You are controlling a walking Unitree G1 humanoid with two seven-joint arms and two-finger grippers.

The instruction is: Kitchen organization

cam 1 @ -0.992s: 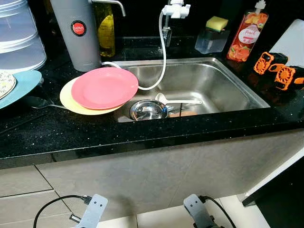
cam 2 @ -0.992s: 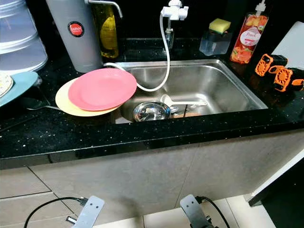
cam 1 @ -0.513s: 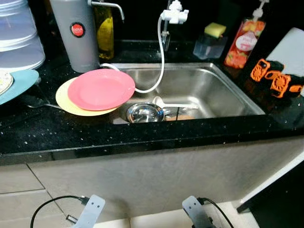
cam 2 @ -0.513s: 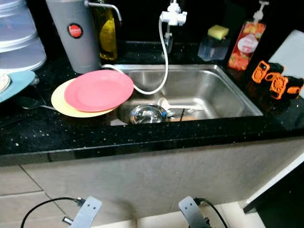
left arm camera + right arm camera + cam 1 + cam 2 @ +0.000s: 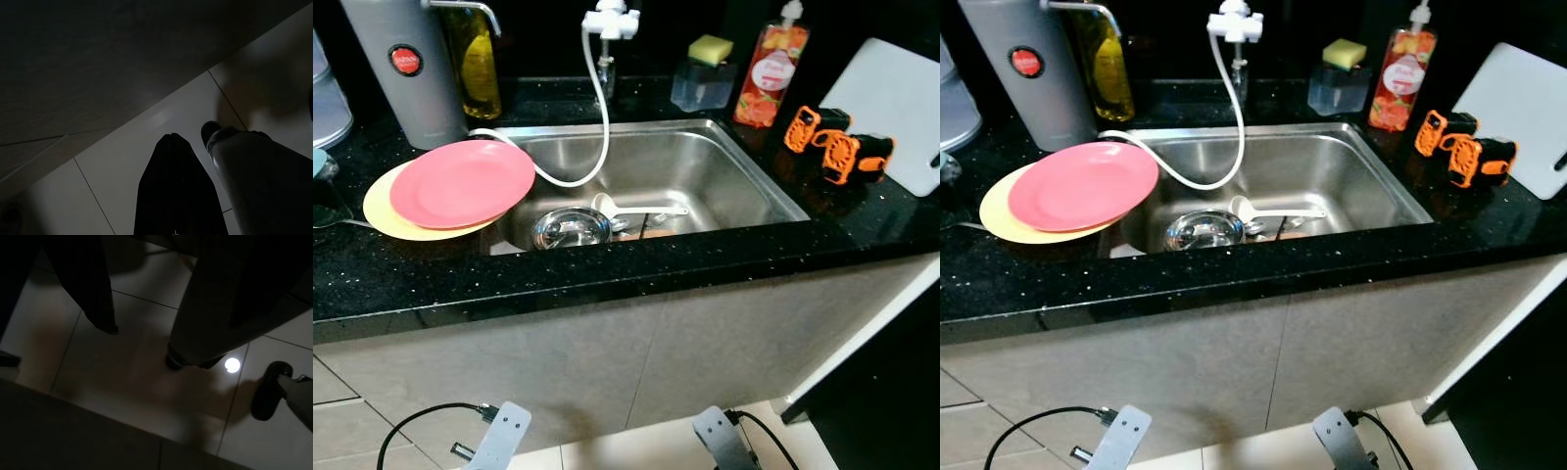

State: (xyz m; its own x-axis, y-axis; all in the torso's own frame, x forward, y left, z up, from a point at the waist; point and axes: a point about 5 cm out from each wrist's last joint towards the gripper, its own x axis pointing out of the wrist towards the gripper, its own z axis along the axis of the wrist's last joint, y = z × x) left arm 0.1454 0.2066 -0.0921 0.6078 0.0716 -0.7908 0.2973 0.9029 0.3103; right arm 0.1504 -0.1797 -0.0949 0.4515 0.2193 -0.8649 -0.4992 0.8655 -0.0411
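A pink plate (image 5: 460, 181) lies on a yellow plate (image 5: 382, 211) on the black counter, overhanging the left rim of the steel sink (image 5: 724, 162). Down in the sink are a steel bowl (image 5: 570, 227) and a white ladle (image 5: 636, 210), and a white hose (image 5: 597, 127) loops in from the tap. Both arms hang low in front of the cabinet, the left arm (image 5: 504, 436) and the right arm (image 5: 720, 441). The left gripper (image 5: 171, 139) points at the floor tiles with its fingers together. Over the tiles too, the right gripper (image 5: 151, 345) has its fingers apart and holds nothing.
A grey canister (image 5: 406, 73) and an oil bottle (image 5: 480, 69) stand behind the plates. Behind the sink are a sponge holder (image 5: 703, 78) and a soap bottle (image 5: 769, 73). Orange-black gadgets (image 5: 837, 147) and a white cutting board (image 5: 901, 103) are at the right.
The camera has turned to the right, so the whole scene sits further left in the picture and the cutting board shows more. Plates, bowl and ladle have not moved.
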